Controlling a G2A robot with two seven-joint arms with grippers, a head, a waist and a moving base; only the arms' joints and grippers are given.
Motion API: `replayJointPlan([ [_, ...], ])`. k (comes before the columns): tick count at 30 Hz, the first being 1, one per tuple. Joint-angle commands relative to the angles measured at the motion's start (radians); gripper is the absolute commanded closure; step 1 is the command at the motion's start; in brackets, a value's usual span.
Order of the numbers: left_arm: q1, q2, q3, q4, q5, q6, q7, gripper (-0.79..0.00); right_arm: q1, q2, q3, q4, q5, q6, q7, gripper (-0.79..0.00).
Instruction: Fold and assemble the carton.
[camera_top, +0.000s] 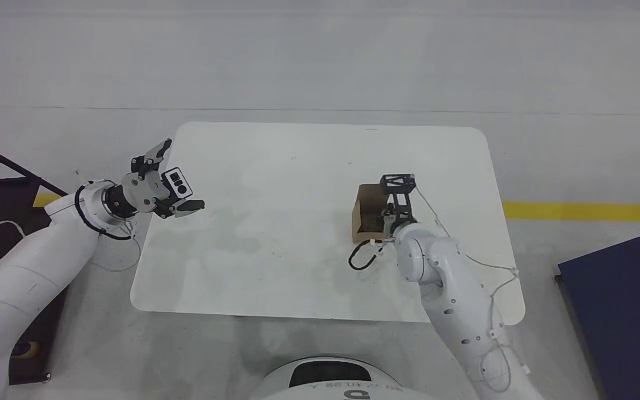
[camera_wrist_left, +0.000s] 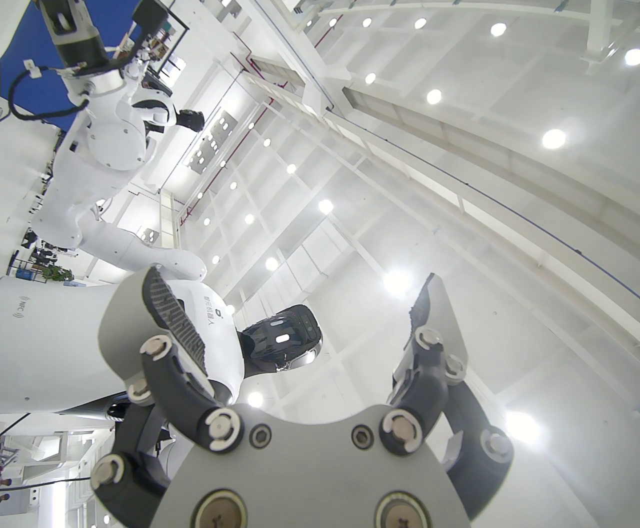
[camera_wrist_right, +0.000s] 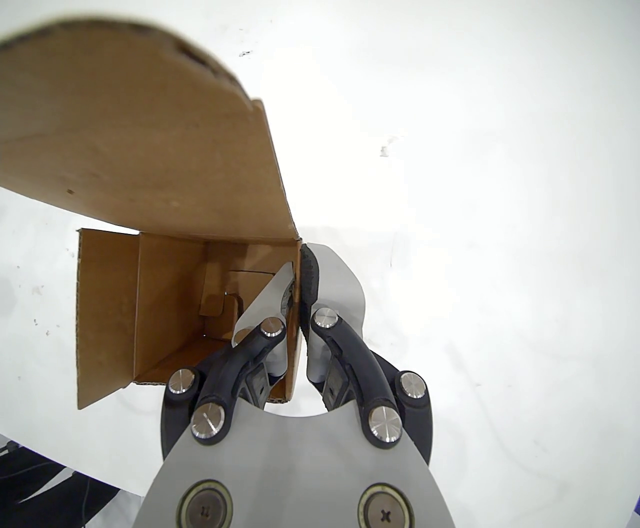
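The right gripper (camera_wrist_right: 300, 292) has its jaws clamped on one side wall of the carton (camera_wrist_right: 165, 300), one finger inside the open box and one outside. The brown carton stands on the white table (camera_top: 300, 160), toward three o'clock of its centre, one flap raised. The left gripper (camera_wrist_left: 292, 300) hangs at the table's nine o'clock edge, jaws wide apart, holding nothing and pointing upward.
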Motion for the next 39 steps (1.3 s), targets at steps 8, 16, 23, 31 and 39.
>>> replayJointPlan([
  [8, 0.000, 0.000, 0.000, 0.000, 0.000, 0.000, 0.000, -0.785, -0.094, 0.005, 0.038, -0.208, -0.009, 0.022, -0.070, -0.376],
  [16, 0.000, 0.000, 0.000, 0.000, 0.000, 0.000, 0.000, -0.785, -0.172, 0.003, 0.095, -0.358, 0.193, -0.024, -0.180, -0.785],
  [23, 0.000, 0.000, 0.000, 0.000, 0.000, 0.000, 0.000, -0.785, -0.172, 0.003, 0.095, -0.358, 0.193, -0.024, -0.180, -0.785],
  [31, 0.000, 0.000, 0.000, 0.000, 0.000, 0.000, 0.000, -0.785, -0.172, 0.003, 0.095, -0.358, 0.193, -0.024, -0.180, -0.785],
  [39, 0.077, -0.044, 0.029, -0.091, 0.048, -0.190, 0.110, -0.785, -0.210, 0.005, 0.197, -0.082, 0.327, -0.246, -0.656, -0.785],
])
